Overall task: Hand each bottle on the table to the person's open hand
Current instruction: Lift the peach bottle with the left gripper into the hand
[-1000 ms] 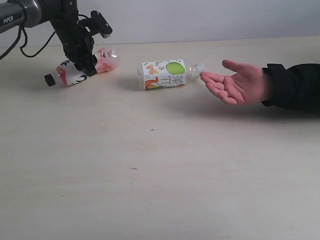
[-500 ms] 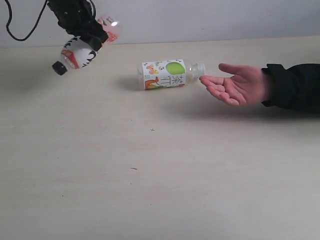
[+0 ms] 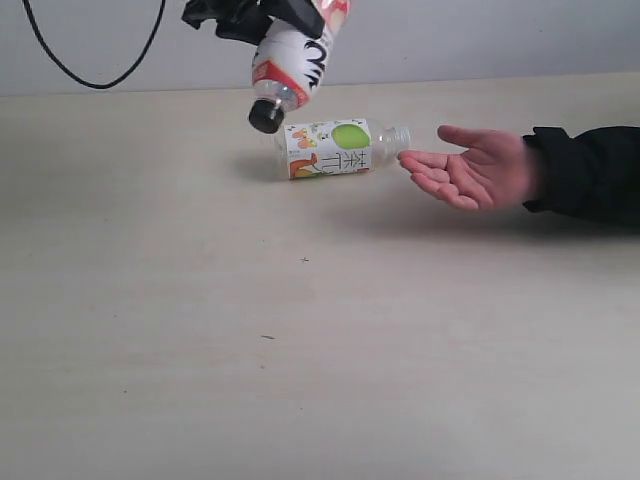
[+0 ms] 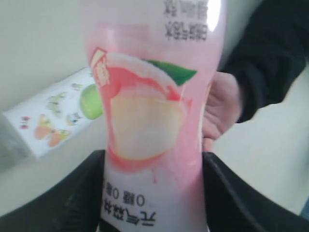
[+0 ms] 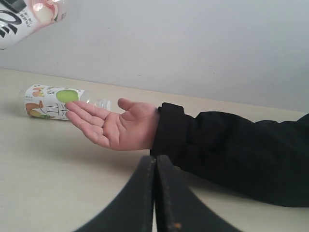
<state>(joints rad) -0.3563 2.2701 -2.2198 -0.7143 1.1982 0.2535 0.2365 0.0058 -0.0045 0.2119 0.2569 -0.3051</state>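
We see a plain pale wall (image 3: pixel 500 35) at the back, and a thin black cable (image 3: pixel 100 87) (a loose loop, hanging in front of it) toward the exterior view's upper left.

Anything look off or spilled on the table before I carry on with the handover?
Nothing spilled or damaged. The pink bottle hangs cap-down and tilted in the left gripper; the green-label bottle lies on its side on the table, by the open hand's fingertips.

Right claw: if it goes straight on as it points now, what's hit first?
Probably the person's open hand near the wrist, where the black sleeve begins; the right claw points at that edge. Depth is unclear, so it may fall short.
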